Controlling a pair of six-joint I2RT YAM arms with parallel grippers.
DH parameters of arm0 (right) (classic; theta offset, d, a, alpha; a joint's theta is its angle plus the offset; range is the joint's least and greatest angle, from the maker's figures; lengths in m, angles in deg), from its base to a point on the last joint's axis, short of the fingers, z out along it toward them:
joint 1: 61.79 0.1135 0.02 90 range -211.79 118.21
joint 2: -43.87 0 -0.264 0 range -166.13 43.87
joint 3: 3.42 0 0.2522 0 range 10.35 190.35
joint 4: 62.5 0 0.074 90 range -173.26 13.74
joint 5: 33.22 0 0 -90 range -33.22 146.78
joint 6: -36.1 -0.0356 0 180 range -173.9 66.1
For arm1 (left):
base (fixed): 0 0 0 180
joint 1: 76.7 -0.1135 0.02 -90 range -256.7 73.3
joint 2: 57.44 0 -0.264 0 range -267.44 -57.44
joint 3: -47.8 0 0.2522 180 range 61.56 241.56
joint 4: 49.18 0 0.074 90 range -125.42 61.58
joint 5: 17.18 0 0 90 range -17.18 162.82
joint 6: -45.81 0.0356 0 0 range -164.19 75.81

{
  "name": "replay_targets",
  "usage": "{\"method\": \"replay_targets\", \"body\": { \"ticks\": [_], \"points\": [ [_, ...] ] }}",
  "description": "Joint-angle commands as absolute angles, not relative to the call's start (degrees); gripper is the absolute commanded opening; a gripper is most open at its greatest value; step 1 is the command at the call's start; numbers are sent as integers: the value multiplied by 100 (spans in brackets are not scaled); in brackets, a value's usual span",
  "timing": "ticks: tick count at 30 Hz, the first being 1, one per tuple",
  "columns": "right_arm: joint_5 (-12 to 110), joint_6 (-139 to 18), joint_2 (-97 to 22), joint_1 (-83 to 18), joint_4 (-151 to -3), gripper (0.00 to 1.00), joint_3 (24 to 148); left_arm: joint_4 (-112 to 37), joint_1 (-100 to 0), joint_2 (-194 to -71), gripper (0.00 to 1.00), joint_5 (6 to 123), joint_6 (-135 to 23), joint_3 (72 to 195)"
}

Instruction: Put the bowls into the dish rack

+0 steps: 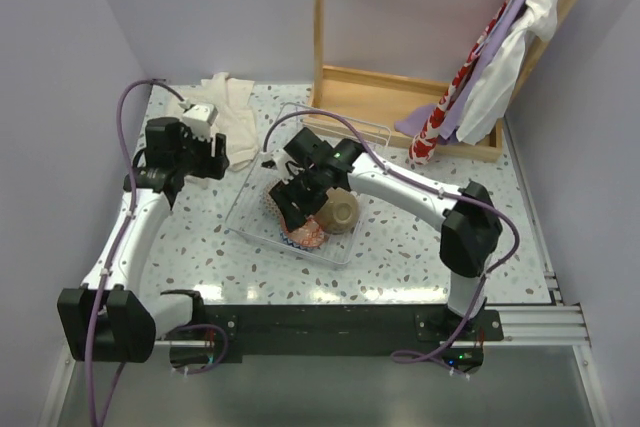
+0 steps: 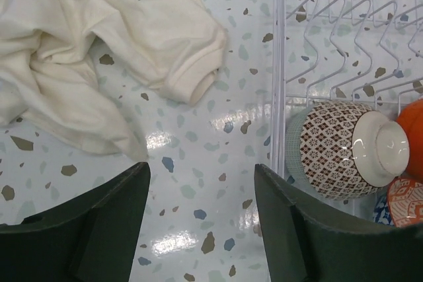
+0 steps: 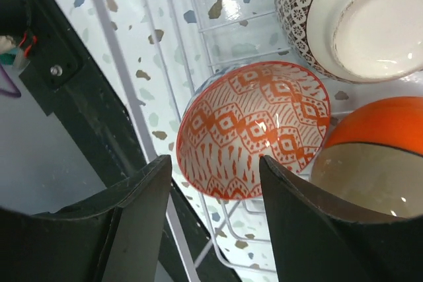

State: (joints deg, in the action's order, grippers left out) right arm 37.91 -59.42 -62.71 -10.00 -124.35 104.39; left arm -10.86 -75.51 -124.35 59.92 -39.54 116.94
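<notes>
Step, judged: loading near done. All bowls in view lie in rack (image 2: 281, 64): brown-patterned bowl (image 2: 330, 150) on its side, orange-patterned bowl (image 3: 254, 130) tilted, plain orange bowl (image 3: 377, 130) beside it.

Right tool (image 3: 215, 170): over rack, jaws apart, nothing gripped, orange-patterned bowl just beyond gap.

Left tool (image 2: 201, 183): jaws wide, empty, over worktop (image 2: 198, 130) between cloth (image 2: 99, 31) and rack.

Next: lift right tool straight, avoid nudging bowls.

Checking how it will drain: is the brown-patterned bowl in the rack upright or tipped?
Tipped on its side: the brown-patterned bowl lies in the dish rack with its pale foot ring facing sideways.
</notes>
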Motion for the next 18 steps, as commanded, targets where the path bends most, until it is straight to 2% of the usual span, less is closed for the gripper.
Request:
{"method": "replay_targets", "body": {
  "ticks": [1, 9, 18],
  "points": [
    [4263, -6734, -6572, -1038, -12293, 58, 10790, -1389, -7670, -11897, 70, 5912, -4375, 11475],
    [4245, -6858, -7021, -871, -12170, 57, 11115, -1468, -8004, -11510, 69, 5568, -4630, 11175],
    [4887, -6805, -6951, -818, -12407, 55, 11467, -1608, -8013, -11483, 69, 5419, -4717, 11078]
  ]
}}
